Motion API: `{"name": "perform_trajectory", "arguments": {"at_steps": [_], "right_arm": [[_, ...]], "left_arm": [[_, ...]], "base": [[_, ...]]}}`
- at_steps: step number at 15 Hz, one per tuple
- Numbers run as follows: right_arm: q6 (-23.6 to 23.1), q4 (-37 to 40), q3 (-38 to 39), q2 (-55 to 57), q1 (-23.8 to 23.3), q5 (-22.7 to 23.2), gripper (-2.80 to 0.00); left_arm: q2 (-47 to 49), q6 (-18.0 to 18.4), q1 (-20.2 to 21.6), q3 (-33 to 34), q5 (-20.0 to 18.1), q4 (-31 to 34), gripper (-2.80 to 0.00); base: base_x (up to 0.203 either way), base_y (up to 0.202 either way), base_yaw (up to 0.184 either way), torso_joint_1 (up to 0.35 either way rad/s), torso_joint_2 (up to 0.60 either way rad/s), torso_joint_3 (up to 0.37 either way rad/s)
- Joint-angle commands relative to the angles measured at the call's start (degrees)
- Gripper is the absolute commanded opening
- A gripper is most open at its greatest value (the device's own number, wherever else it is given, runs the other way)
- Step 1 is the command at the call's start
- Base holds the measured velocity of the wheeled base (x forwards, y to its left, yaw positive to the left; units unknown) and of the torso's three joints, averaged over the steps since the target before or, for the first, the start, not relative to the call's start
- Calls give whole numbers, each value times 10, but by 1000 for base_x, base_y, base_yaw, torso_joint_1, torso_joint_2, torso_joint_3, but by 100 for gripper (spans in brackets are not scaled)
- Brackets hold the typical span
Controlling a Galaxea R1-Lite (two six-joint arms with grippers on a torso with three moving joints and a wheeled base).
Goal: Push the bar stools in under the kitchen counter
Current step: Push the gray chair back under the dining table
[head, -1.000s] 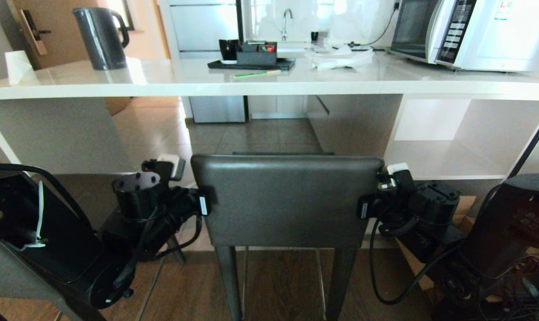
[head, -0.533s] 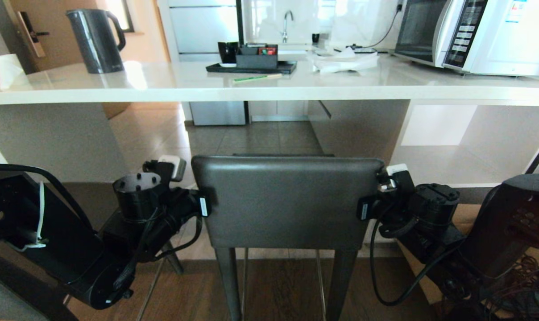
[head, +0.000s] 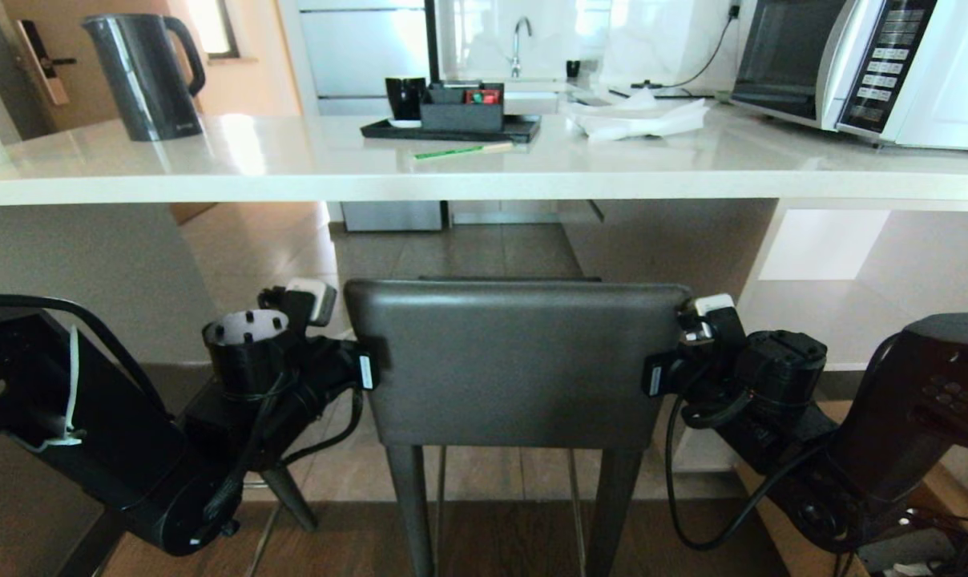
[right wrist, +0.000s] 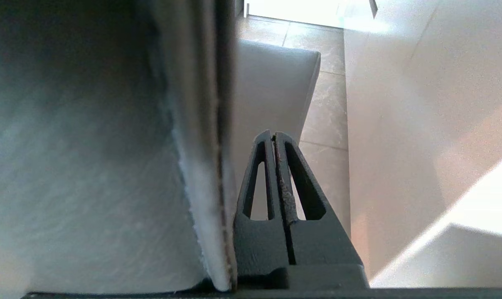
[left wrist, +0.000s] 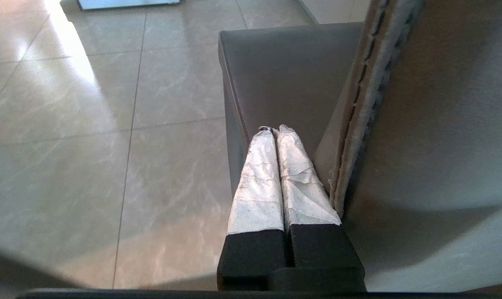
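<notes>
One of the bar stools [head: 516,361] stands right before me, its dark grey backrest facing me and its legs on the floor. My left gripper [left wrist: 274,129] is shut and empty, lying along the backrest's [left wrist: 442,124] left edge above the seat [left wrist: 284,74]. On the other side, my right gripper [right wrist: 272,133] is also shut and empty, against the backrest's [right wrist: 89,145] right edge. The kitchen counter [head: 484,172] runs across just beyond the stool, and the seat's front lies under its edge. No second stool is clearly in view.
On the counter stand a dark kettle [head: 143,76], a black tray with cups [head: 452,120], a white cloth [head: 636,120] and a microwave [head: 869,72]. Below are a grey panel [head: 83,272] on the left and a white shelf unit [head: 853,264] on the right. A slanted dark leg [head: 288,497] shows behind my left arm.
The whole view has shifted: the counter has come nearer and lower in the picture. The stool stays fixed between my two grippers, so it has gone forward with me.
</notes>
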Motion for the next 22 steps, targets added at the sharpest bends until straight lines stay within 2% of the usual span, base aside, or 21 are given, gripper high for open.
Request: {"name": "perform_trajectory", "arguments": {"at_steps": [1, 14, 17, 22], "right_arm": [[-1, -5, 1, -4, -2, 0, -280], [-1, -6, 5, -3, -4, 0, -280], [-1, -6, 9, -4, -7, 0, -280], [-8, -6, 9, -5, -51, 1, -280]], "left_arm": [[-3, 0, -5, -2, 1, -5, -280], [-1, 0, -9, -2, 0, -8, -280], [2, 0, -22, -5, 0, -8, -280], [24, -3, -68, -32, 2, -8, -280]], "base": [[191, 0, 2, 2, 1, 2], [183, 0, 2, 2, 2, 0], [0, 0, 0, 0, 0, 0], [0, 0, 0, 0, 0, 0]]}}
